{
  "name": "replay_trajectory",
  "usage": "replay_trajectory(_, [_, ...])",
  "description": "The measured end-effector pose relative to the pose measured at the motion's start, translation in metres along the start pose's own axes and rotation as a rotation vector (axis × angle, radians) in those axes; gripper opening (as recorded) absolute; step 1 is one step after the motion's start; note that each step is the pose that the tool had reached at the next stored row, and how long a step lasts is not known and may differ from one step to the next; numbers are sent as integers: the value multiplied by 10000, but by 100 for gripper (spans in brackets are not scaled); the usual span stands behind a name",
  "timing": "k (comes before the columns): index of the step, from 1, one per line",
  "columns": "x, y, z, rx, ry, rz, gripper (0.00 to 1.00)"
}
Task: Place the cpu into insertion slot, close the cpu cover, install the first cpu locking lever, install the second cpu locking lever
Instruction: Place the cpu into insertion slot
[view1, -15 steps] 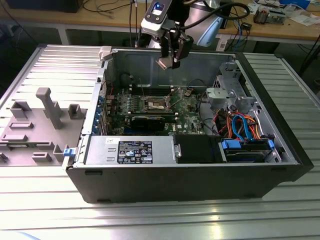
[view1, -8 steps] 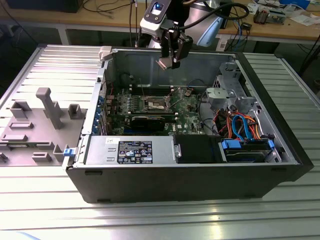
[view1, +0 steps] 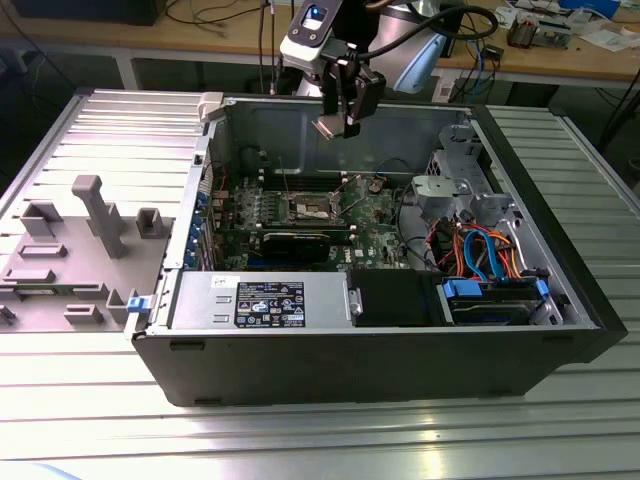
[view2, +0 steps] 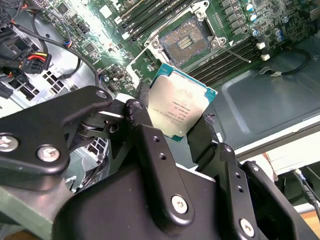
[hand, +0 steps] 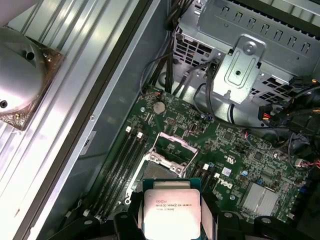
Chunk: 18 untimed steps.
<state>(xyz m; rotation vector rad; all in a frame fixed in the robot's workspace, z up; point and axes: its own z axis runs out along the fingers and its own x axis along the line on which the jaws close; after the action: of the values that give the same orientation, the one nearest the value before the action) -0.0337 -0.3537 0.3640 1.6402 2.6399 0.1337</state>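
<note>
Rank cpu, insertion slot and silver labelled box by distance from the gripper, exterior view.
1. cpu: held in the gripper, up high.
2. insertion slot: on the motherboard, below the gripper.
3. silver labelled box: nearest the camera, toward the exterior view's left.

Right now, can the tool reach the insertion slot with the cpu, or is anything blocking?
Probably yes. The tool, shut on the cpu, hangs above the open case. The insertion slot lies uncovered below it, with nothing between them in both wrist views.
</note>
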Motion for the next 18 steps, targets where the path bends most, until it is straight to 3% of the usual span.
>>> replay_trajectory(18, [0,0,1,-9,-43,483,55])
